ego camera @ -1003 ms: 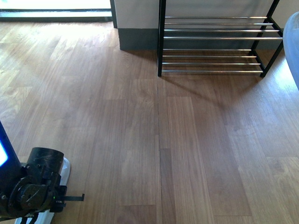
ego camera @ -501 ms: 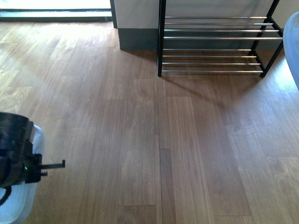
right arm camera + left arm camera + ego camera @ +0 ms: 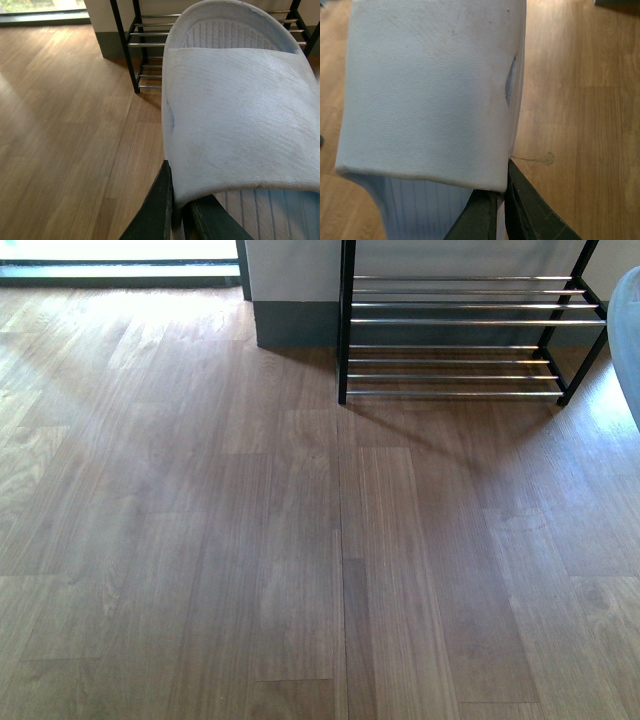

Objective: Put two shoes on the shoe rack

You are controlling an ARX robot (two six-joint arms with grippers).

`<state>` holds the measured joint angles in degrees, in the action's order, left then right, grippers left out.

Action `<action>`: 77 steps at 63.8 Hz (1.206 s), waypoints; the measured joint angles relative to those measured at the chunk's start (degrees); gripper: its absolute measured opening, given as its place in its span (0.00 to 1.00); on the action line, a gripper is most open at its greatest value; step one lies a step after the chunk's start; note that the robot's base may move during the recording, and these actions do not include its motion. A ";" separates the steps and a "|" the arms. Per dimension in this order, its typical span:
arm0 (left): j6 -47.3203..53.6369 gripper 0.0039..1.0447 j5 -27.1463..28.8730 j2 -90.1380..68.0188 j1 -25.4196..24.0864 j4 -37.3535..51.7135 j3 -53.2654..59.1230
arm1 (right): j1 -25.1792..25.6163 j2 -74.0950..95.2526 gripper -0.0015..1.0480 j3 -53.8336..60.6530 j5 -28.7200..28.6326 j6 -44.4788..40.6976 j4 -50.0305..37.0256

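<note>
Pinching slides (image 3: 430, 90) (image 3: 240, 115), left hand (image 3: 502, 195) and right hand (image 3: 179, 200) hang above floor (image 3: 250, 540), shoe rack (image 3: 450, 321) beyond.

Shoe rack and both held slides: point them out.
Black-framed silver-barred shoe rack (image 3: 345, 320), front view, black front post.
Pale blue rubber slide (image 3: 430, 90), left wrist view, strap.
Second pale blue rubber slide (image 3: 240, 110), right wrist view, strap.

Wood, chrome and foamy rubber, basically

The floor (image 3: 200, 540) is wood plank with visible grain and a low satin sheen (glossier at the far end). The shoe rack (image 3: 460, 321) has a black painted metal tube frame and shiny silver bars. The left arm's slide (image 3: 430, 90) and the right arm's slide (image 3: 240, 115) are matt pale blue rubber with finely pebbled straps, ribbed footbeds and a few scuffs. The left gripper's fingers (image 3: 535, 220) look like matt black plastic.
</note>
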<state>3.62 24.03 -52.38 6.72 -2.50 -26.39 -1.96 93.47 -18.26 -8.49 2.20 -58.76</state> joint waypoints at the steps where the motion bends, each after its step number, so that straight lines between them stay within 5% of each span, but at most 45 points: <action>1: 0.02 0.01 0.50 1.36 0.39 -0.98 -0.07 | 0.00 0.00 0.02 0.00 -0.02 0.00 0.00; 11: 0.04 0.01 4.48 13.57 4.15 -10.34 -0.59 | 0.00 0.00 0.02 0.00 -0.02 0.00 0.00; 77: 0.04 0.01 4.61 14.86 4.59 -10.69 -0.77 | -0.02 -0.09 0.02 0.04 -0.04 0.00 0.00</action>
<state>3.66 28.64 -37.52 11.31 -13.19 -27.16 -1.98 93.38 -18.22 -8.54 2.20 -58.76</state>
